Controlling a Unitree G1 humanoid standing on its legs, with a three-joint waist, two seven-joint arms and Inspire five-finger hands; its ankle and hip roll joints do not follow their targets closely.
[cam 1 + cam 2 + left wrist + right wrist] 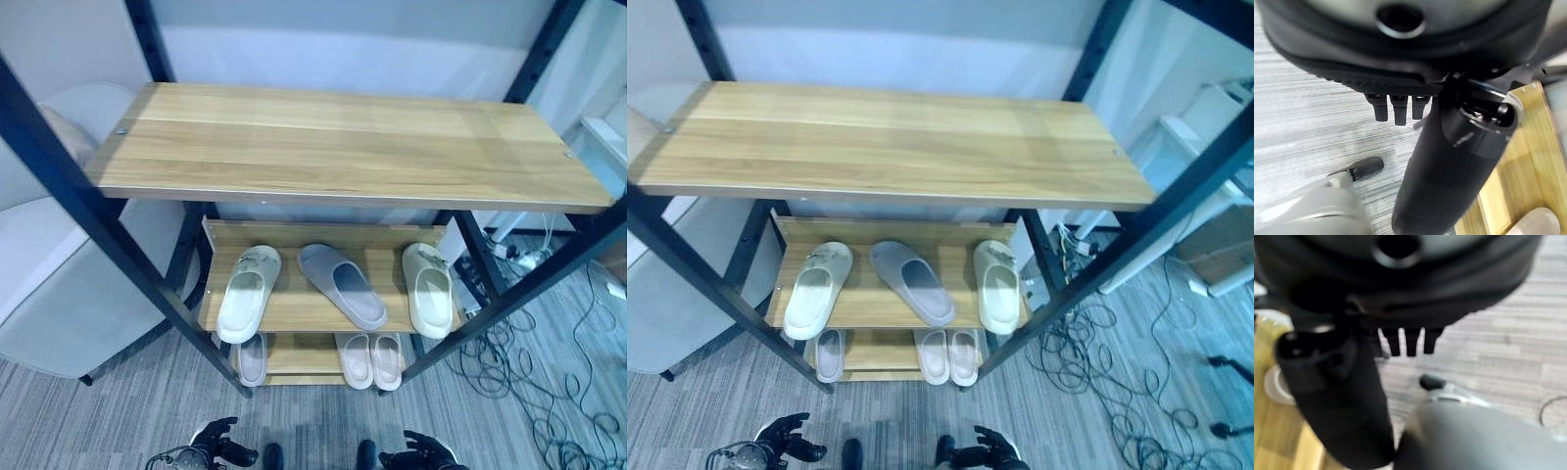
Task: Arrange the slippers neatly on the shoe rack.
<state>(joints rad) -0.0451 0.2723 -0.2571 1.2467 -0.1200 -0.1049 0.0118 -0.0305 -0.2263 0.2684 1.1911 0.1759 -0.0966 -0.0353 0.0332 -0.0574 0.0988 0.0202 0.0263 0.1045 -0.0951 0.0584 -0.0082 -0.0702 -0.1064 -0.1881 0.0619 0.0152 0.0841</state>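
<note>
Both hands idle low, slippers ahead on the middle shelf.

The left hand (217, 446) and right hand (416, 453) hung low in front of the black-framed wooden shoe rack (343, 147), fingers loosely spread and holding nothing. Ahead of and above both hands, on the middle shelf (294, 313), lay three slippers: a cream foam slipper (248, 291) nearest the left hand, a grey foam slipper (342, 285) between the hands, and a second cream foam slipper (428, 289) nearest the right hand. The grey slipper's long axis ran diagonally, skewed against the cream ones, and it probably required straightening first. Three pale slippers (370, 358) occupied the bottom shelf.
</note>
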